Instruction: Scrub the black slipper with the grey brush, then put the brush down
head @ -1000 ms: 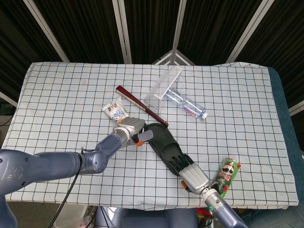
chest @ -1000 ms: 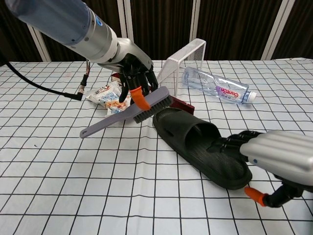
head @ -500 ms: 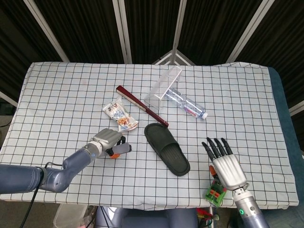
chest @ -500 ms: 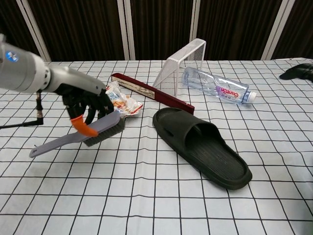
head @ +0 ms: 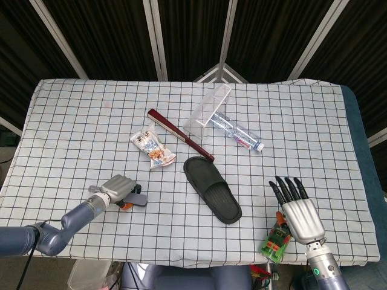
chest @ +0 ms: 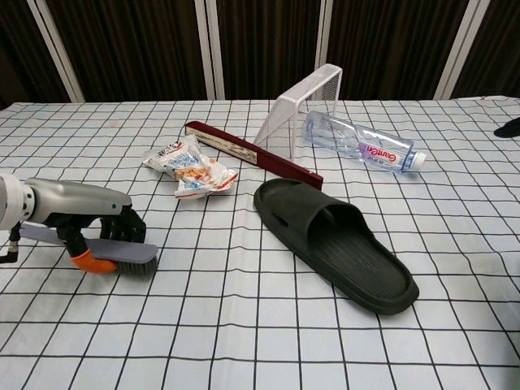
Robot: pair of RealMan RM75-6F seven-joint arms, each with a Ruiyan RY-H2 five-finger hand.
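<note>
- Left hand (chest: 97, 231) low over the near-left part of the desk (head: 78, 115), fingers wrapped around the grey brush (chest: 122, 253), an orange fingertip under the handle.
- Grey brush lying flat or nearly so, bristles on the checked cloth in the chest view; contact along the whole length hard to confirm.
- In the head view, same left hand (head: 117, 188) seen from above, still-curled look of fingers over the brush (head: 134, 199), well apart from the slipper.
- Black slipper (head: 212, 188) sole-down in the middle of the desk, lying diagonally, toe opening facing up; touched by neither hand.
- Black slipper (chest: 333, 241) in the chest view close to the near end of the dark red strip (chest: 252, 150), just beside it, contact not certain.
- Right hand (head: 297, 209) at the near-right edge of the desk, palm down, dark fingers stretched out and spread, holding nothing.
- Green can (head: 275, 240) partly hidden under the right hand at the cloth's edge.
- Snack packet (head: 153, 148) left of the red strip, crumpled.
- Clear plastic bottle (head: 237, 133) on its side behind the slipper, cap pointing right.
- White wire rack (head: 210, 107) tilted beside the bottle, touching or nearly touching it.
</note>
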